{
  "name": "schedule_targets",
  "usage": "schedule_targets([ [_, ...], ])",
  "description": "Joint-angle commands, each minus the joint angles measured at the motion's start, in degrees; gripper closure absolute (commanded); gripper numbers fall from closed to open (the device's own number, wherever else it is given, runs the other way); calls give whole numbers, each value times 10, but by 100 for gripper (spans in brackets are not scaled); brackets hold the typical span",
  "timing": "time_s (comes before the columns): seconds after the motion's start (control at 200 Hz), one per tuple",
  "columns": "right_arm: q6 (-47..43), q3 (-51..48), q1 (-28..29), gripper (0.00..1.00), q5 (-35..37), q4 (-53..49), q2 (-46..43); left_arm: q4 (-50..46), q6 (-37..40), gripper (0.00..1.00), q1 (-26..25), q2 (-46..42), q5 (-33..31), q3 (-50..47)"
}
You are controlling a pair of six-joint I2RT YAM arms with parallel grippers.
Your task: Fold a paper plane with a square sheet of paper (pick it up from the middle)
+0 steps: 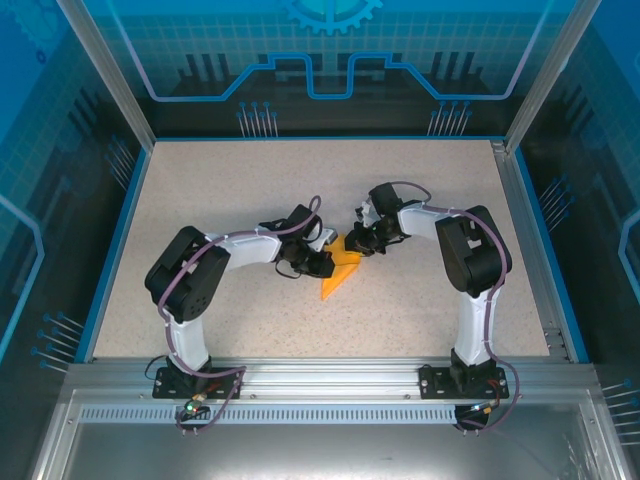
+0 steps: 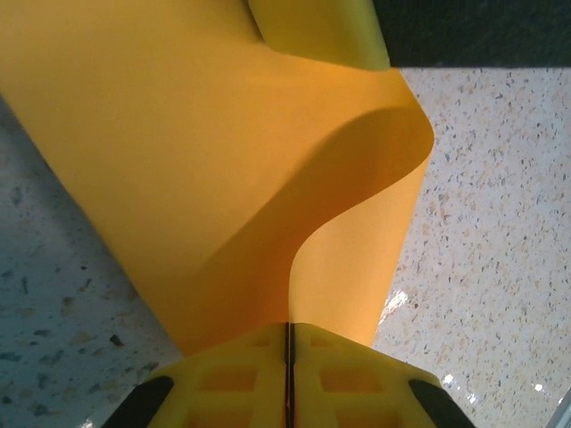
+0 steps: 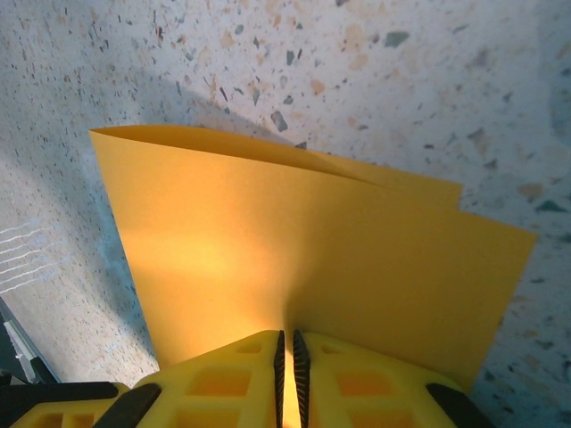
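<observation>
**Pinching the square sheet of paper (image 1: 338,275) from one side at the counter's middle**

The orange-yellow sheet sat about midway between the left and right edges of the speckled counter (image 1: 430,190), with a pointed end angled toward the near edge. It was already partly folded. The right wrist view showed two layers meeting at a crease, with one layer's corner set slightly back from the other.

The left pincer (image 2: 288,337) was closed on one edge of the sheet, its fingers meeting with the paper caught between them. The right pincer (image 3: 285,346) was slightly open over the opposite side, with the paper showing through the gap between its fingers.

From the left wrist, the free paper bowed in a loose S-curve, which suggested very light and limp stock. It would probably buckle under a push rather than resist it, and it would keep any crease pressed into it, including an accidental one. It looked smooth, so a shallow pinch could slip. Pulling both sides apart could tear or wrinkle it.

The safest hold seemed to be close to an existing fold line or deep along an edge, where doubled layers gave some stiffness. A lone corner looked like a poorer choice.
</observation>
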Motion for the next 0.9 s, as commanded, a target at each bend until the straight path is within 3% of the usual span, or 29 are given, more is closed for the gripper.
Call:
schedule_targets([
  [0.0, -3, -8, 7, 85, 32, -35, 22, -11, 9, 91, 6, 11, -8, 19],
  [0.89, -2, -9, 7, 84, 34, -36, 25, -4, -3, 90, 8, 15, -22, 7],
])
